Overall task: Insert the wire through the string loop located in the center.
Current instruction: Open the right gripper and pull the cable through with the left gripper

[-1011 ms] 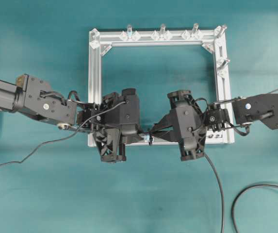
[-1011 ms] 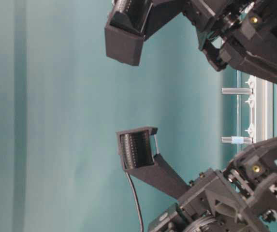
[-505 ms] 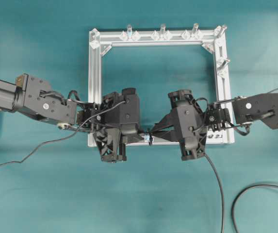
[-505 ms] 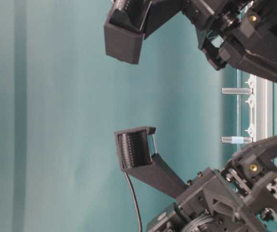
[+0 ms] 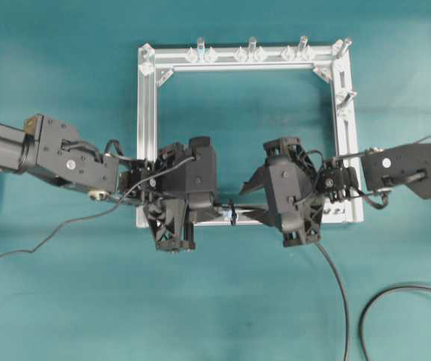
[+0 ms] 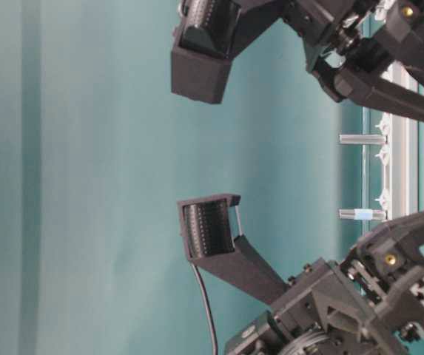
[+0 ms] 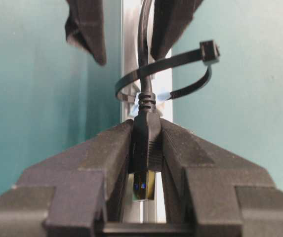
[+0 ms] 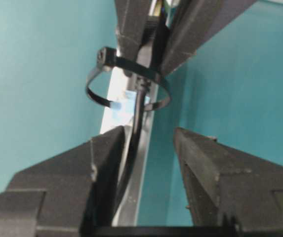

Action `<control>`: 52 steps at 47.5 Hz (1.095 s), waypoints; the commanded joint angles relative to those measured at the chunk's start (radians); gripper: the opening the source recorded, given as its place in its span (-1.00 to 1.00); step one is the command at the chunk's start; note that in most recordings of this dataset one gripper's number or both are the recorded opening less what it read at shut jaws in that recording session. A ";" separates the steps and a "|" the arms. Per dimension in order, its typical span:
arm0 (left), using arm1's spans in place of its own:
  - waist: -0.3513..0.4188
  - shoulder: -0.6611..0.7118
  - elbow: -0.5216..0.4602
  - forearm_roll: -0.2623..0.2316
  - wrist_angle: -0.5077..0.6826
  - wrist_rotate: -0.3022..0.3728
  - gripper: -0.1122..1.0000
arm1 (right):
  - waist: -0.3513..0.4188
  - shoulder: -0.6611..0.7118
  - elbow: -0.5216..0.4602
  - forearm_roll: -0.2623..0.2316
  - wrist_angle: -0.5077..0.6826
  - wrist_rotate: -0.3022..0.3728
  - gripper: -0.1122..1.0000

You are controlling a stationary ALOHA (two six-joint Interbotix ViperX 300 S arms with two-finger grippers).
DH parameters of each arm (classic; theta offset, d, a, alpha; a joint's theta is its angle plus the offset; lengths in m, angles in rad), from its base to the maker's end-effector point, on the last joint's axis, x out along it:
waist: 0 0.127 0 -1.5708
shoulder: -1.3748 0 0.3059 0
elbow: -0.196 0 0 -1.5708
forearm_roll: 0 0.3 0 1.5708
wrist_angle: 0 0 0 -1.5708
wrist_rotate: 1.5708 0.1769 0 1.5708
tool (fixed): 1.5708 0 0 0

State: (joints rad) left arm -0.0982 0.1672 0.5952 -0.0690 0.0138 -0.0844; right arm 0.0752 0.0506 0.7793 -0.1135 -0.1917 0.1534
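We judge that the main step is done. In the left wrist view the wire passes through the cable tie loop, and its plug is on our side of the loop, clamped between the 2 fingers of the left hand. The brassy tip of the plug shows just behind the fingers. The loop sits at the middle of the near bar of the silver frame, on the table, with a small pale blue fitting under it.

The right hand stands wide in its own wrist view. The wire runs between its fingers, close to the left one, and the right finger is clearly apart from it, so we take it that this hand does not grip the wire now. Whether the wire touches the left finger we cannot tell, because the view is blurred there.

In the overhead view both hands meet at the loop, the left hand from the left and the right hand from the right.

What is left, in our judgement, is small: the left hand could pull more wire through the loop, then let go.
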 commanded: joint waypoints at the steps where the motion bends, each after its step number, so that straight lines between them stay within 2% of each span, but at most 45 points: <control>1: 0.002 -0.038 -0.017 0.003 0.005 -0.009 -0.48 | 0.003 -0.043 0.000 -0.002 0.000 -0.002 0.03; 15: 0.002 -0.040 -0.015 0.002 0.012 -0.009 -0.48 | 0.002 -0.083 0.041 -0.002 0.021 -0.002 0.03; 23: 0.003 -0.067 0.002 0.002 0.055 -0.006 -0.48 | 0.002 -0.097 0.057 -0.002 0.021 -0.002 0.03; 36: 0.014 -0.189 0.106 0.002 0.144 -0.009 -0.48 | 0.003 -0.098 0.060 -0.002 0.021 -0.002 0.03; 52: 0.034 -0.330 0.233 0.002 0.192 -0.035 -0.48 | 0.003 -0.098 0.060 -0.002 0.021 -0.002 0.03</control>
State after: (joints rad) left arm -0.0752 -0.1135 0.8176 -0.0706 0.1994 -0.1074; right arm 0.0752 -0.0215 0.8468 -0.1135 -0.1657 0.1503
